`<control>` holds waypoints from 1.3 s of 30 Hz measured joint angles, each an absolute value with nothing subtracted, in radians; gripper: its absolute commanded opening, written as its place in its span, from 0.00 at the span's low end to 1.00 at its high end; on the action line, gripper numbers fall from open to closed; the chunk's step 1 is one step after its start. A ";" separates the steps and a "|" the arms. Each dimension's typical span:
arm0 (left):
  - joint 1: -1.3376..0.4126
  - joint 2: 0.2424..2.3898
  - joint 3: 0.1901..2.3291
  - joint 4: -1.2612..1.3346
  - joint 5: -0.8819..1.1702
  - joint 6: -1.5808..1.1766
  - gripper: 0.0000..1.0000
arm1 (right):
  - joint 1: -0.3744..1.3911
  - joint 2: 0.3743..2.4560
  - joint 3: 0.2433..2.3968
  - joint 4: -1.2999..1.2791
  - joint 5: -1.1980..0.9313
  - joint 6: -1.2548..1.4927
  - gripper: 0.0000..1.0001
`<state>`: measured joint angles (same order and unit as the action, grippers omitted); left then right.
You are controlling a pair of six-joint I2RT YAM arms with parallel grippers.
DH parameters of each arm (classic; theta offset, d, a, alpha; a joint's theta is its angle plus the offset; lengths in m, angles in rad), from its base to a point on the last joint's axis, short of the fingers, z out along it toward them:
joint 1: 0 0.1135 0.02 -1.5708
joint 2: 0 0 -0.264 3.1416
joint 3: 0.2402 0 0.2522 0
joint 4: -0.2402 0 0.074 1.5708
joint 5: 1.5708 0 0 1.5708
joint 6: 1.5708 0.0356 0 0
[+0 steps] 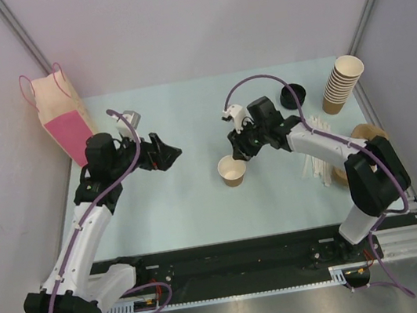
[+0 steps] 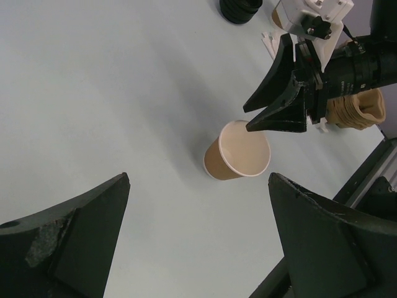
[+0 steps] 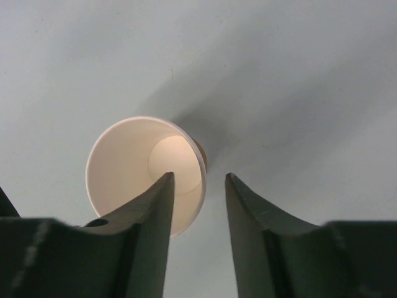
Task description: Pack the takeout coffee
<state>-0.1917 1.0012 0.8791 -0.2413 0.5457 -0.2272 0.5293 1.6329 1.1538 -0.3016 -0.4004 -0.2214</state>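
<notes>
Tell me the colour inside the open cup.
Cream white inside the cup; clearest in the right wrist view.

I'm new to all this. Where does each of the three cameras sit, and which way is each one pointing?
Top view: fixed above and behind the arms, looking down on the table; shows both arms whole, with left pincer and right pincer.
Left wrist: on the left arm, looking between its wide-open fingers across the table towards the right pincer.
Right wrist: on the right arm, looking down between its parted fingers.
Shared: all three show the lidless paper cup.
</notes>
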 measured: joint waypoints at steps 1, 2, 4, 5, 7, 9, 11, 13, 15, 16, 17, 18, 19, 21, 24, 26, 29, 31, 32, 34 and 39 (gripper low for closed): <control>-0.192 1.001 0.879 -0.241 0.548 -0.226 1.00 | 0.524 1.627 1.154 -0.305 -0.401 -0.220 0.55; -0.192 1.002 0.879 -0.242 0.551 -0.226 0.99 | 0.516 1.619 1.154 -0.310 -0.402 -0.217 0.72; -0.192 1.002 0.879 -0.244 0.554 -0.225 0.99 | 0.487 1.597 1.163 -0.332 -0.406 -0.203 0.83; -0.192 1.002 0.881 -0.247 0.555 -0.224 1.00 | 0.465 1.587 1.179 -0.348 -0.410 -0.196 0.88; -0.192 1.012 0.896 -0.260 0.564 -0.219 0.99 | 0.402 1.569 1.244 -0.373 -0.414 -0.179 0.89; -0.192 1.033 0.926 -0.281 0.579 -0.209 0.99 | 0.340 1.555 1.313 -0.389 -0.418 -0.168 0.93; -0.192 1.059 0.967 -0.300 0.584 -0.192 1.00 | 0.272 1.546 1.395 -0.402 -0.425 -0.162 0.98; -0.191 1.077 1.001 -0.311 0.583 -0.168 1.00 | 0.208 1.546 1.475 -0.429 -0.443 -0.190 1.00; -0.191 1.086 1.026 -0.317 0.581 -0.143 0.99 | 0.158 1.554 1.550 -0.484 -0.441 -0.232 1.00; -0.191 1.088 1.035 -0.316 0.580 -0.130 1.00 | 0.142 1.573 1.597 -0.518 -0.423 -0.262 1.00; -0.191 1.088 1.041 -0.316 0.580 -0.121 1.00 | 0.133 1.601 1.652 -0.559 -0.405 -0.293 1.00; -0.191 1.089 1.050 -0.316 0.583 -0.110 0.99 | 0.129 1.643 1.720 -0.603 -0.386 -0.324 1.00; -0.191 1.091 1.056 -0.316 0.585 -0.102 0.99 | 0.128 1.688 1.776 -0.638 -0.367 -0.351 0.99; -0.191 1.097 1.068 -0.315 0.595 -0.089 0.99 | 0.121 1.798 1.896 -0.712 -0.323 -0.410 1.00; -0.191 1.114 1.074 -0.310 0.617 -0.088 1.00 | 0.116 1.936 1.974 -0.815 -0.263 -0.500 0.98; -0.191 1.133 1.074 -0.309 0.640 -0.089 0.99 | 0.109 1.995 1.979 -0.877 -0.239 -0.559 0.90; -0.191 1.153 1.073 -0.308 0.674 -0.090 0.99 | 0.099 2.063 1.979 -0.951 -0.200 -0.638 0.78; -0.191 1.153 1.071 -0.302 0.697 -0.090 0.99 | 0.089 2.087 1.979 -0.977 -0.190 -0.682 0.71; -0.191 1.152 1.068 -0.295 0.710 -0.090 1.00 | 0.086 2.094 1.979 -0.984 -0.191 -0.699 0.69; -0.191 1.150 1.054 -0.276 0.732 -0.097 1.00 | 0.076 2.101 1.981 -0.989 -0.196 -0.736 0.63; -0.191 1.149 1.024 -0.260 0.761 -0.110 1.00 | 0.054 2.103 1.987 -0.977 -0.222 -0.802 0.56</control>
